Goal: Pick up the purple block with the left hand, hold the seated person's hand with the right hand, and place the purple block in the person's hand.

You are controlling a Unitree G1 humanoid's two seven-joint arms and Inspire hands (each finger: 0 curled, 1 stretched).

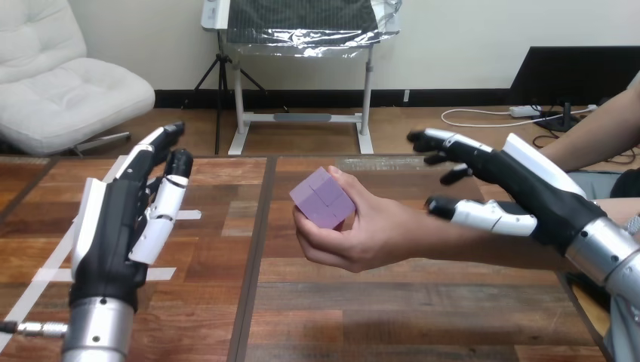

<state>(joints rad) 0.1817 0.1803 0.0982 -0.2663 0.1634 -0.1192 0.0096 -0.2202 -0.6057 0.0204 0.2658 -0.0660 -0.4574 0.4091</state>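
The bench (423, 317) is dark wooden planking, with white tape strips (45, 273) at its left. The purple block (323, 197) sits in the person's hand (370, 234) above the bench's middle, the person's fingers curled round its lower side. The block is near cubic, so I find no long axis. It is tilted, one corner uppermost. My left hand (121, 226) points forward, about level, at the left, fingers straight, holding nothing, well apart from the block. My right hand (528, 196) is spread open over the person's forearm. I cannot tell whether they touch.
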